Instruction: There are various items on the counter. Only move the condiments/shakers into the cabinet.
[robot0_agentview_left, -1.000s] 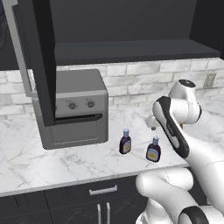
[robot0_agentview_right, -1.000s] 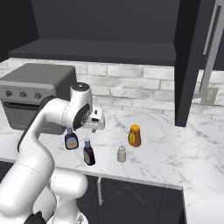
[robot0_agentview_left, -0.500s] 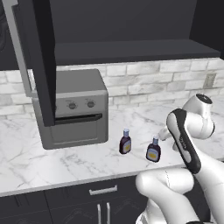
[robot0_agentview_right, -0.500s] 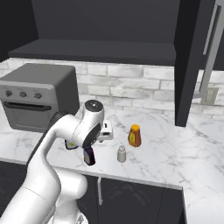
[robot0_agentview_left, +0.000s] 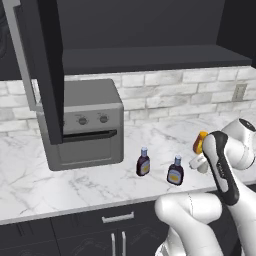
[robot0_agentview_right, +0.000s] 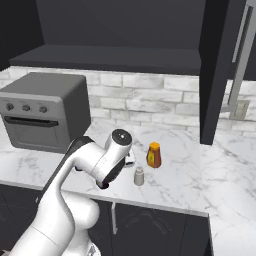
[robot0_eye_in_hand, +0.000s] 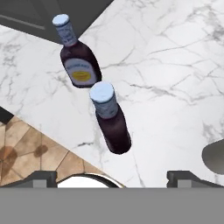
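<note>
Two dark brown bottles with pale blue caps stand on the white marble counter (robot0_eye_in_hand: 170, 61). One bottle (robot0_eye_in_hand: 80, 65) shows its yellow label; the other bottle (robot0_eye_in_hand: 112, 122) is nearer the counter's front edge. From the left base they appear as the left bottle (robot0_agentview_left: 143, 162) and the right bottle (robot0_agentview_left: 175, 171). My gripper (robot0_eye_in_hand: 114, 178) hovers above the front edge, open, fingertips (robot0_eye_in_hand: 41, 176) wide apart, nothing between them. The beige-grey shaker (robot0_agentview_right: 139, 176) stands just right of my wrist. The orange rounded thing (robot0_agentview_right: 154, 155) is behind it. The cabinet shelf (robot0_agentview_left: 150, 56) lies above.
A grey toaster oven (robot0_agentview_left: 87, 122) stands on the counter's left part. The tall cabinet door (robot0_agentview_left: 37, 70) hangs open in front of it; another open door (robot0_agentview_right: 216, 70) hangs on the right. Dark drawers (robot0_agentview_left: 117, 220) run below. A brick backsplash is behind.
The arm has swung right and down along the counter, from over the bottles toward the shaker and orange thing. The bottles and shaker stay put.
</note>
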